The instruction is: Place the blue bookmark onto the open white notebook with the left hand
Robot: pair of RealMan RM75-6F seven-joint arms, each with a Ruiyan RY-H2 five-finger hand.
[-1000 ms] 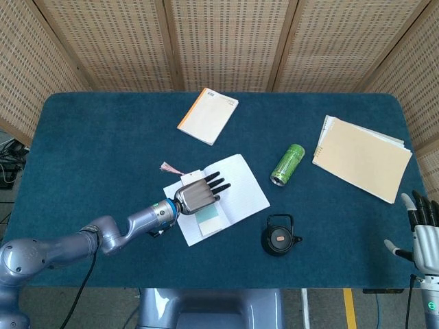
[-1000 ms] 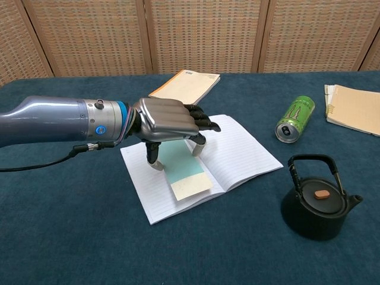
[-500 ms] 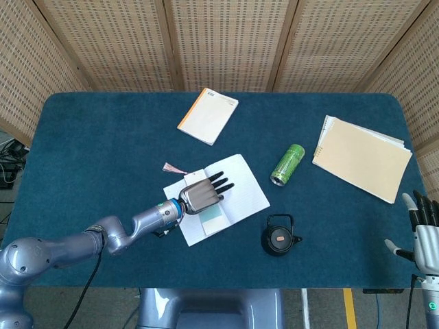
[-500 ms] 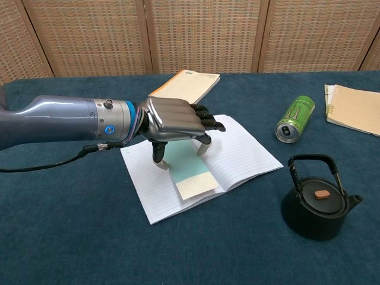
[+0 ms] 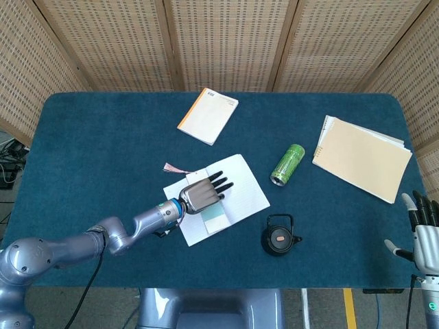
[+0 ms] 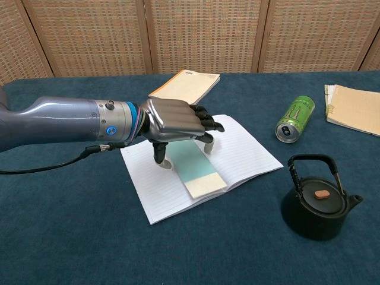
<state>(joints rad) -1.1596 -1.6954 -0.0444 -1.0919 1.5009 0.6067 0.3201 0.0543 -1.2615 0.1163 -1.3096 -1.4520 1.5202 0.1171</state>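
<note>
Blue bookmark (image 6: 199,169) flat on open white notebook (image 6: 249,155)

Your left arm (image 6: 53,122) is a smooth silver-grey tube with a bright blue ring at the wrist, a small blue dot beside it and a dark knob on top. A thin black cable (image 6: 59,159) trails beneath it. The left hand (image 6: 175,122) has a brushed-metal back and black fingers (image 6: 208,123). Your right hand (image 5: 424,236) looks pale grey with dark fingers, though it is small at the frame edge.
</note>
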